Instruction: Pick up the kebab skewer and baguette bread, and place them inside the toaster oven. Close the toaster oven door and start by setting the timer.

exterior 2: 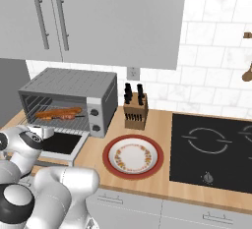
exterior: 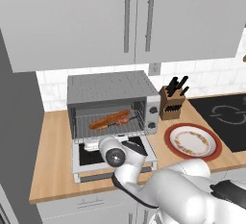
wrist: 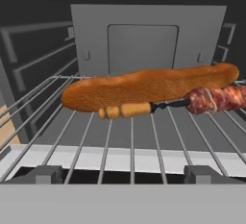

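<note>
Lying side by side on the wire rack (wrist: 132,136) inside the toaster oven (exterior: 113,104), baguette bread (wrist: 149,89) and kebab skewer (wrist: 192,104) sit toward the back; the empty, spread tool risks clipping them when raising the toaster oven door (exterior: 113,156).

baguette bread (wrist: 149,89) on toaster oven (exterior: 113,93) rack, kebab skewer (wrist: 211,99) touching in front

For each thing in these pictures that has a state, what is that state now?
Silver-grey toaster oven: loaded.
Drop-down glass oven door: open, lying flat.
Golden-brown baguette bread: on the wire rack.
Meat kebab skewer: on the rack, against the baguette.
Red-rimmed plate: empty.
</note>
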### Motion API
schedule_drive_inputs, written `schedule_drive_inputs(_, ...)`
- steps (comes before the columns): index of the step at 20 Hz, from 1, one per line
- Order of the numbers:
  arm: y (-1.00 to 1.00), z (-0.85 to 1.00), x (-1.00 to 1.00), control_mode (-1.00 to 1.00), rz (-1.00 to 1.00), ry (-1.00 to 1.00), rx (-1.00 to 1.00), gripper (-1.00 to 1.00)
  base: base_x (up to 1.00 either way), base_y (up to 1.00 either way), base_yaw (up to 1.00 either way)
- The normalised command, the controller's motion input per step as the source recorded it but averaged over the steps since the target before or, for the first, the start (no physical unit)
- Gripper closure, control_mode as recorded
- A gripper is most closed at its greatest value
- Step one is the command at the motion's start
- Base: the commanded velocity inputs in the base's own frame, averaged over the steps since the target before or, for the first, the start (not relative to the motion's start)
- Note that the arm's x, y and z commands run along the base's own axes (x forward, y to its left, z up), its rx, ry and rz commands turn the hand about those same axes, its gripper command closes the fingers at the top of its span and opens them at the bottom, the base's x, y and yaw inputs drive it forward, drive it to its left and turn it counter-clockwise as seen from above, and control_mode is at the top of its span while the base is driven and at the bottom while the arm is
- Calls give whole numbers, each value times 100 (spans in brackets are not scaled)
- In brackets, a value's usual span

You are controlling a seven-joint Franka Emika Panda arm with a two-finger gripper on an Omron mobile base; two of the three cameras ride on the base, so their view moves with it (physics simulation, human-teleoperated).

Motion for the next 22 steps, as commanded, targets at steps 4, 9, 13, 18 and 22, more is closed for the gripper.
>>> schedule_drive_inputs(4, 0, -13, 11, -100, 0, 0, 0, -100, 0, 0, 0)
schedule_drive_inputs(9, 0, -13, 12, -100, 0, 0, 0, -100, 0, 0, 0)
schedule_drive_inputs(13, 0, -15, 14, -100, 0, 0, 0, -100, 0, 0, 0)
schedule_drive_inputs(18, 0, -15, 14, -100, 0, 0, 0, -100, 0, 0, 0)
schedule_drive_inputs(22, 0, -14, 14, -100, 0, 0, 0, -100, 0, 0, 0)
